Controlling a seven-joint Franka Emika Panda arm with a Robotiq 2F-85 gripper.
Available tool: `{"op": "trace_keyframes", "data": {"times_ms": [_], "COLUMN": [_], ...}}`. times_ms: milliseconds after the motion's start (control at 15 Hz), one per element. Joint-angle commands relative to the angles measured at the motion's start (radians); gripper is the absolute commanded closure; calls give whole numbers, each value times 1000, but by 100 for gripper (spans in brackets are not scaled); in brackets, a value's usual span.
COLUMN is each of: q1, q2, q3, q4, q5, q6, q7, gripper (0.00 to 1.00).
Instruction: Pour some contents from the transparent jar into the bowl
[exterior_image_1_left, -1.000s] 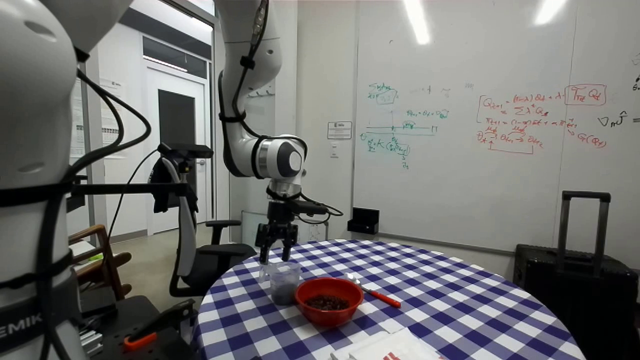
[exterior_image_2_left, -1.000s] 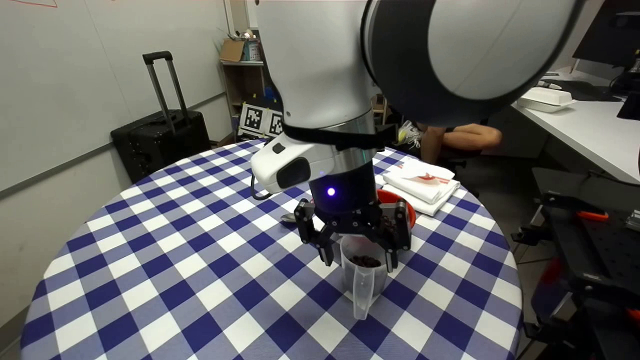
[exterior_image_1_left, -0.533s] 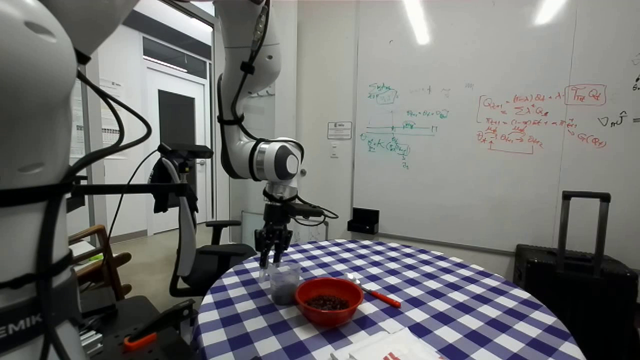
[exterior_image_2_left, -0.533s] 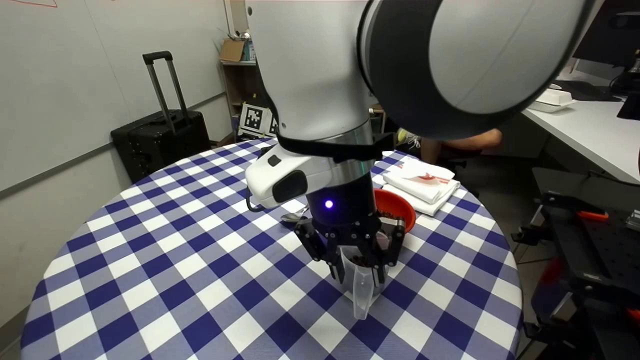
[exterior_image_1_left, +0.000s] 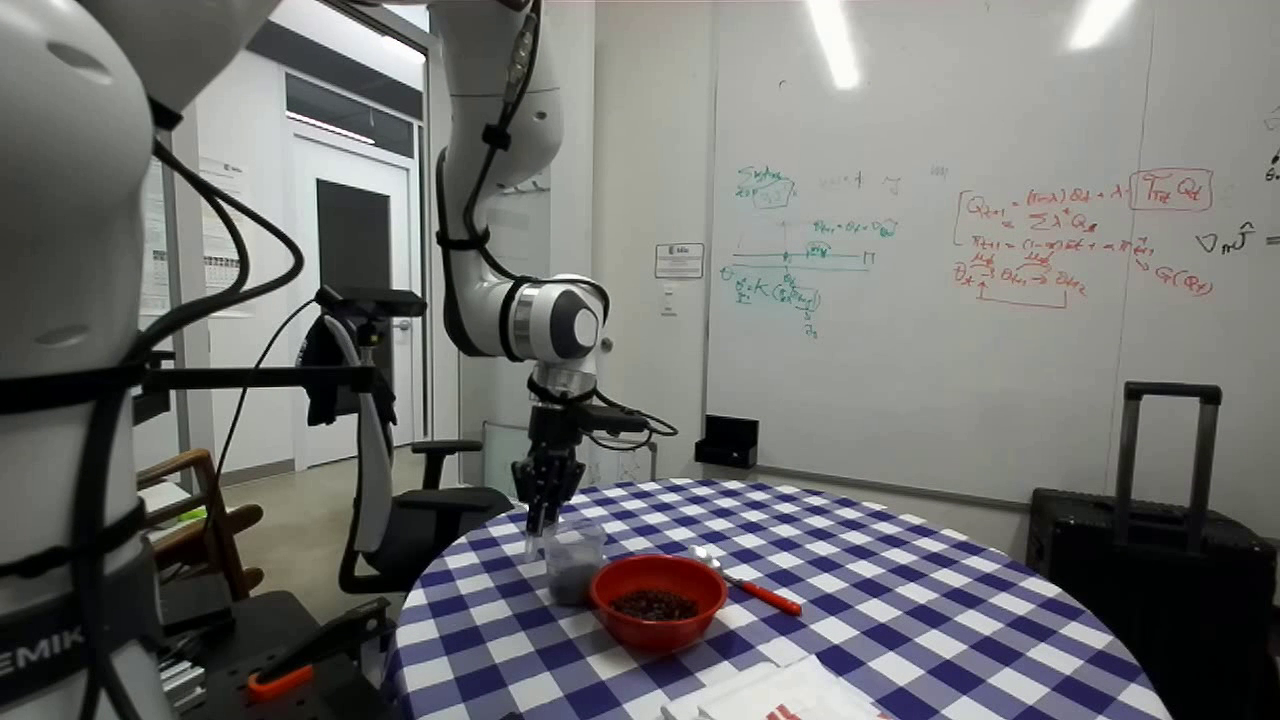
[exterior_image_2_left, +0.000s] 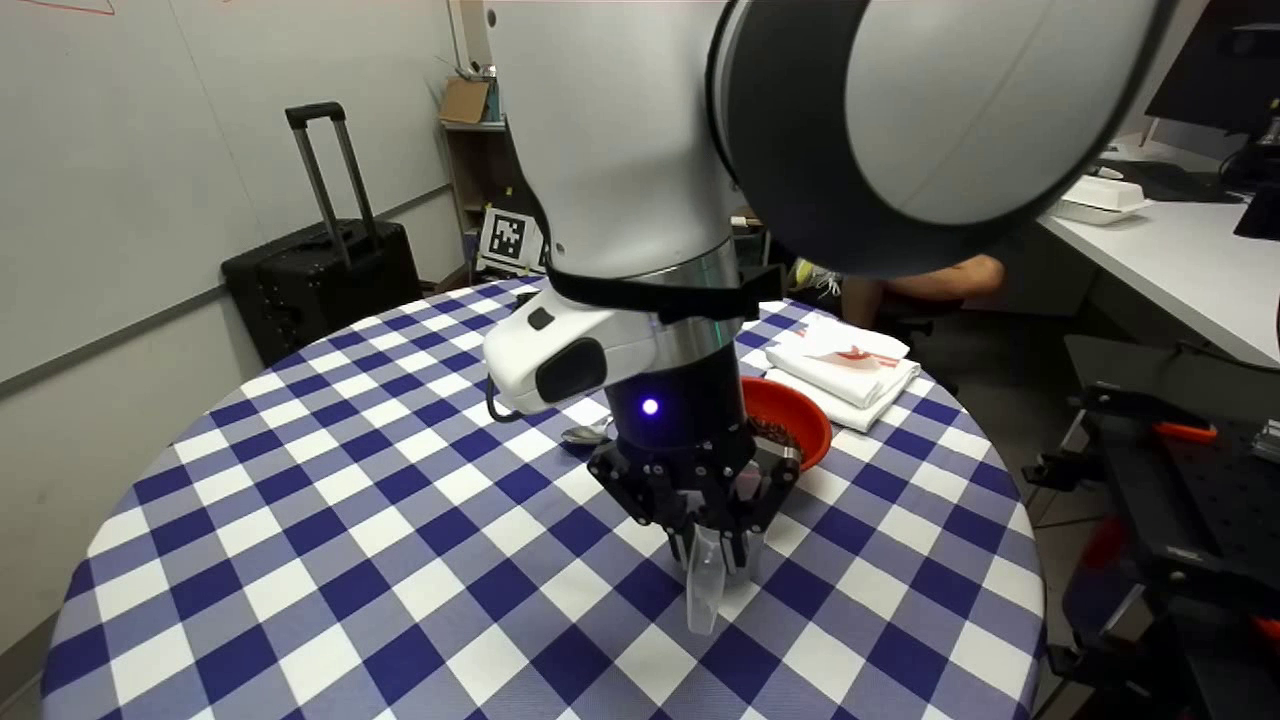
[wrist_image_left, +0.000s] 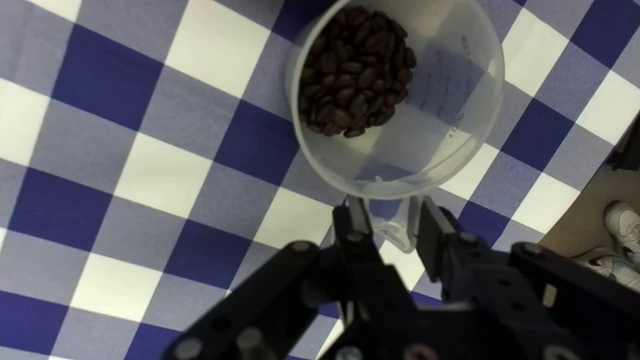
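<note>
- We see the gripper (wrist_image_left: 390, 212) clamped on the handle (exterior_image_2_left: 704, 600) of the transparent jar (wrist_image_left: 450, 85), where dark beans (wrist_image_left: 355, 72) gather toward one side.
- The jar is just beside the red bowl (exterior_image_1_left: 655, 637), which holds beans (exterior_image_1_left: 655, 606) too; we cannot tell whether jar and bowl touch.
- Around the bowl we find a red-handled spoon (exterior_image_1_left: 770, 597) and, on another side, folded white cloths (exterior_image_2_left: 840, 372).
- In an exterior view the arm (exterior_image_2_left: 630, 150) blocks our sight of part of the bowl and spoon.
- Past the checkered tablecloth (exterior_image_2_left: 380, 520) we notice a black case (exterior_image_2_left: 310, 290) by the whiteboard (exterior_image_1_left: 900, 380) and, in the wrist view, shoes (wrist_image_left: 622, 220).
</note>
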Motion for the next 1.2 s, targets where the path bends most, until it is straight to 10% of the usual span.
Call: {"op": "trace_keyframes", "data": {"times_ms": [0,667,1133], "q1": [-41,-373,-385], "q2": [-16,-149,-215], "q3": [6,162,21], "q4": [21,43,42], "q5": [15,565,869], "q6": [-24,-56,-156], "q7": [-40,-541,-724], "gripper": [93,93,93]}}
